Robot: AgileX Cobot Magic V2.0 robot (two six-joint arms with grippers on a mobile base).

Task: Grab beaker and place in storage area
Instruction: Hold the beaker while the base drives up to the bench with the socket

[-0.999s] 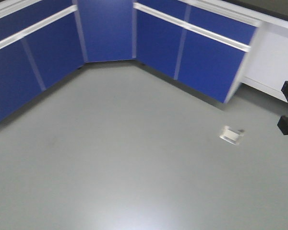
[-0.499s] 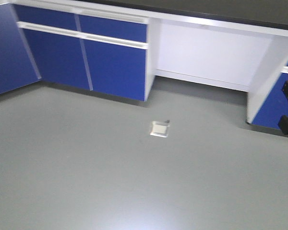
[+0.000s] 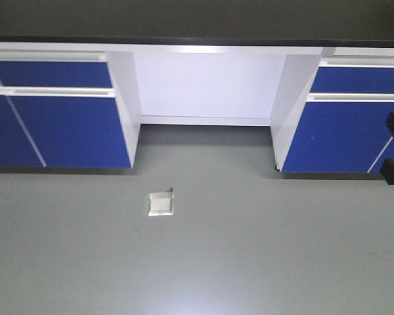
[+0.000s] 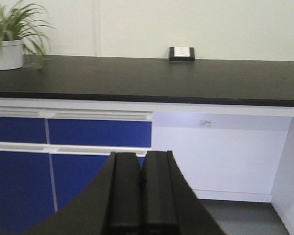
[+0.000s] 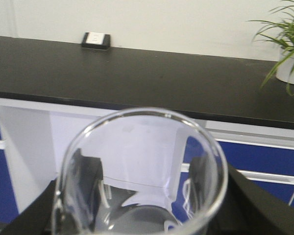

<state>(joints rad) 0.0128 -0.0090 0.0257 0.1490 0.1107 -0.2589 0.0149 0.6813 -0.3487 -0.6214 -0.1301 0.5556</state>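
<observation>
Gripping the beaker (image 5: 142,161) in the right pincer (image 5: 144,188), left pincer (image 4: 141,196) pressed closed, empty; seemingly mid-carry, next needing reaching over the black bench (image 5: 152,78) in the upper frame and lowering.

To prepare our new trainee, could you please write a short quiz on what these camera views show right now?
1. True or false: the left gripper is shut and holds nothing.
2. What does the right gripper hold? A) a clear glass beaker B) a white tub C) a spray bottle.
3. In the wrist views, what small thing sits on the black benchtop against the wall?
Key: 1 true; 2 A; 3 the black box with a white socket face.
</observation>
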